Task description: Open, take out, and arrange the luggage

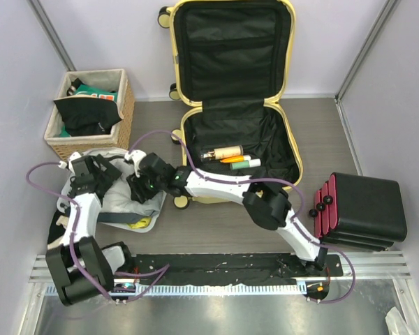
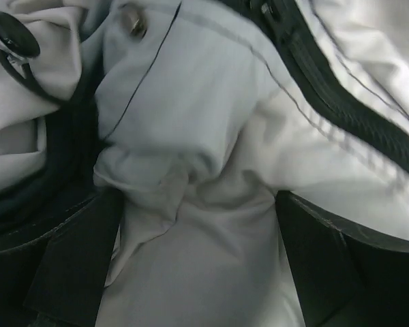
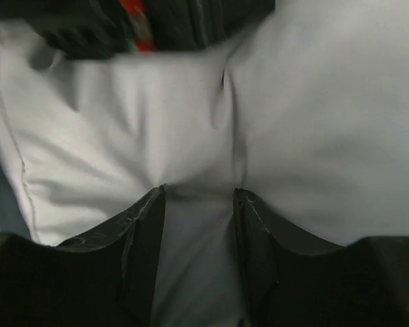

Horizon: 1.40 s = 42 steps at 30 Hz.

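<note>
Lying open at the far middle of the counter (image 1: pixel 209 237), the luggage (image 1: pixel 230 56), a pale-yellow hard-shell suitcase, has its lid standing upright at the back and its black lining showing. In its lower half rest a peach bottle (image 1: pixel 223 153), an orange tube (image 1: pixel 232 159) and a green tube with a white cap (image 1: pixel 244 165), close together. Just left of the luggage, a pale grey garment (image 1: pixel 115 202) lies crumpled in a white tray, with both pincers down on it. The left pincer (image 2: pixel 198 225) stands wide open, cloth bunched between its fingers (image 2: pixel 68 266). The right pincer (image 3: pixel 194 225) has its jaws partly apart around a pucker of cloth; whether it grips cannot be told. Further left of the luggage sits a wicker basket (image 1: pixel 126 112); right of the luggage, a black case with a red edge (image 1: pixel 370 206).
</note>
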Tool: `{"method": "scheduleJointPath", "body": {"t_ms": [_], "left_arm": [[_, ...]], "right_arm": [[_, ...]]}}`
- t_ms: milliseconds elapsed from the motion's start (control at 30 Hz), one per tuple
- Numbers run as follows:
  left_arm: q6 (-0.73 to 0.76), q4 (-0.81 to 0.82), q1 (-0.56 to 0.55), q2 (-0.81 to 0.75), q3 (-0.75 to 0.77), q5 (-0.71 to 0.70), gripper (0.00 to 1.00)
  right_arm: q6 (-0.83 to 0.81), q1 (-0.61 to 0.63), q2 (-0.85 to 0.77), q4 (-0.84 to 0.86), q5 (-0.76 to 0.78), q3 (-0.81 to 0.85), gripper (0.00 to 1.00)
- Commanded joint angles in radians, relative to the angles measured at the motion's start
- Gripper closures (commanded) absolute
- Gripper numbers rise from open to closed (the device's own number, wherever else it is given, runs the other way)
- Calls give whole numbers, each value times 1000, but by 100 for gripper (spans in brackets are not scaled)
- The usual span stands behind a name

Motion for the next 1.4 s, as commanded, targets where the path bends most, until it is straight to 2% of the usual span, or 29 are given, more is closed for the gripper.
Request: {"method": "scheduleJointPath", "body": {"t_ms": [0, 167, 300, 367, 567, 767, 833, 867, 933, 967, 1000, 1033, 1100, 1200, 1300, 1367], "left_arm": [[-110, 218, 6, 121, -59, 90, 1], [-130, 327, 6, 196, -116, 87, 2], [-78, 267, 7, 149, -82, 42, 4], [-58, 217, 7, 76, -24, 26, 4], [14, 11, 6, -101, 172, 38, 2], [197, -138, -11, -167, 384, 38, 2], [224, -155, -55, -169, 423, 44, 2], [243, -164, -80, -161, 444, 43, 3], [255, -169, -190, -123, 495, -3, 3], [261, -169, -239, -105, 510, -24, 3], [275, -169, -354, -85, 544, -47, 4], [286, -169, -405, -31, 562, -67, 3], [318, -170, -512, 23, 616, -82, 2], [335, -169, -531, 98, 637, 0, 0], [352, -167, -531, 120, 607, 27, 0], [340, -138, -530, 118, 552, 60, 0]], "right_arm": [[80, 21, 65, -38, -30, -84, 48], [89, 29, 109, -45, -33, -77, 39], [46, 27, 37, -61, -17, -78, 31], [23, 27, -5, -75, -26, -78, 26], [-54, 27, -272, -77, -47, -127, 18], [-120, -15, -608, -80, 123, -342, 16], [-110, -55, -721, -87, 187, -414, 13], [-78, -130, -754, -92, 216, -487, 13], [-37, -228, -817, -135, 235, -560, 12], [3, -329, -872, -156, 243, -621, 12], [20, -382, -901, -213, 275, -644, 12], [37, -420, -927, -245, 305, -661, 11], [81, -482, -1004, -345, 458, -689, 9], [136, -519, -1082, -481, 609, -690, 0], [214, -591, -1136, -645, 646, -681, 0], [245, -689, -1162, -724, 678, -686, 0]]}}
